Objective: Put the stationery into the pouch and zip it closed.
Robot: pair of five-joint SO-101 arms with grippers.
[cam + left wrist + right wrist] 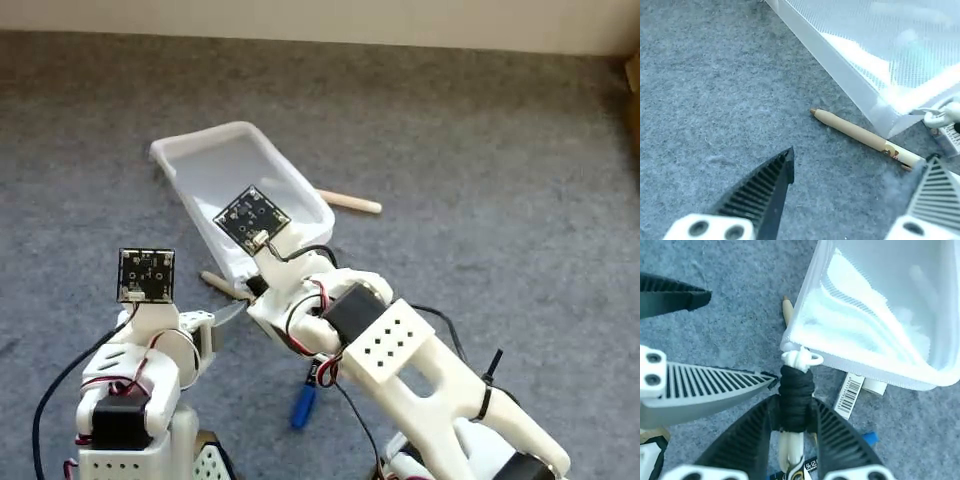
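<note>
Right gripper (794, 407) pinches the black zip pull (795, 387) at the near corner of the open mesh pouch (865, 371), mid-carpet. Left gripper (861, 156) is spread wide near a tan pen (860, 134), just beside the pouch's near-left corner. Pen looks light, stiff, slick; I'd grip mid-barrel. Pouch looks soft and likely drags easily.

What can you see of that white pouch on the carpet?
The pouch is a white, see-through mesh bag with solid white edging, lying open on the grey carpet. At the corner nearest the arms is its zipper pull, a white tab wrapped in black cord, with the right arm's jaws shut on it. A tan pen lies just beside that corner. What it holds is unclear.
</note>
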